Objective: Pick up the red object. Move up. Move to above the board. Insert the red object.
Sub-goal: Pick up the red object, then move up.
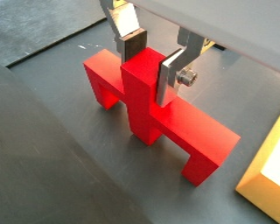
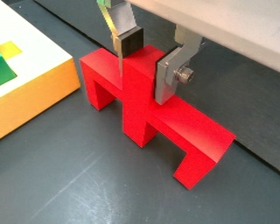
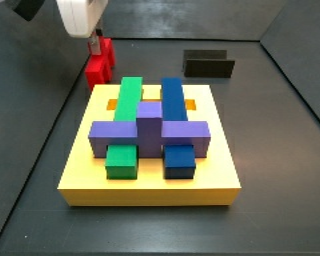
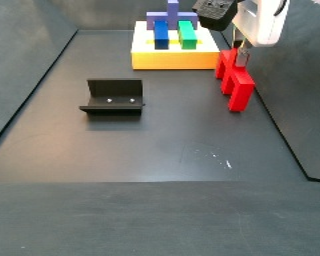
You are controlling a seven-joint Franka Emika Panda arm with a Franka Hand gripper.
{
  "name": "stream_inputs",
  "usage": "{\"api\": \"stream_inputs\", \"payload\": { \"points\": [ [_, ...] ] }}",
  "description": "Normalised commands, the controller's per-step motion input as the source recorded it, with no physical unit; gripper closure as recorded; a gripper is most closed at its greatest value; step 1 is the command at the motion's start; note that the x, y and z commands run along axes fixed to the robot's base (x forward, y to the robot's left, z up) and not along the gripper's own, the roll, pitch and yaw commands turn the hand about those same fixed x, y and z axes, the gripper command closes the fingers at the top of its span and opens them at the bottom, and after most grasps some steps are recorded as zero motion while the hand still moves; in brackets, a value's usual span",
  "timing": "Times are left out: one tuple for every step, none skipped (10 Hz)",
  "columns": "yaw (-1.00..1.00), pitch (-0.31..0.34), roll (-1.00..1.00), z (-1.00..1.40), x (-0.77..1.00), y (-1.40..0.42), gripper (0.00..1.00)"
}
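In both wrist views the gripper (image 1: 154,59) (image 2: 150,58) straddles the red object's (image 1: 166,118) (image 2: 154,118) raised stub, fingers (image 1: 174,74) clasping it on the floor. In both side views the red object (image 3: 100,62) (image 4: 235,77) sits just beside the board (image 3: 149,175) (image 4: 174,57).

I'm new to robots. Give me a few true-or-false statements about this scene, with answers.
1. The hand straddles the red object's raised stub. True.
2. The red object is already slotted into the board. False: it rests on the dark floor beside the board.
3. The board carries green, blue and purple blocks. True.
4. The fixture stands on top of the board. False: it stands on the floor, apart from it.
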Motion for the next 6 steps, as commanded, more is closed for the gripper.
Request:
{"api": "stream_inputs", "payload": {
  "points": [
    [0.00, 0.000, 0.00, 0.00, 0.00, 0.00, 1.00],
    [0.00, 0.000, 0.00, 0.00, 0.00, 0.00, 1.00],
    [0.00, 0.000, 0.00, 0.00, 0.00, 0.00, 1.00],
    [0.00, 0.000, 0.00, 0.00, 0.00, 0.00, 1.00],
    [0.00, 0.000, 0.00, 0.00, 0.00, 0.00, 1.00],
    [0.00, 0.000, 0.00, 0.83, 0.00, 0.00, 1.00]
  ]
}}
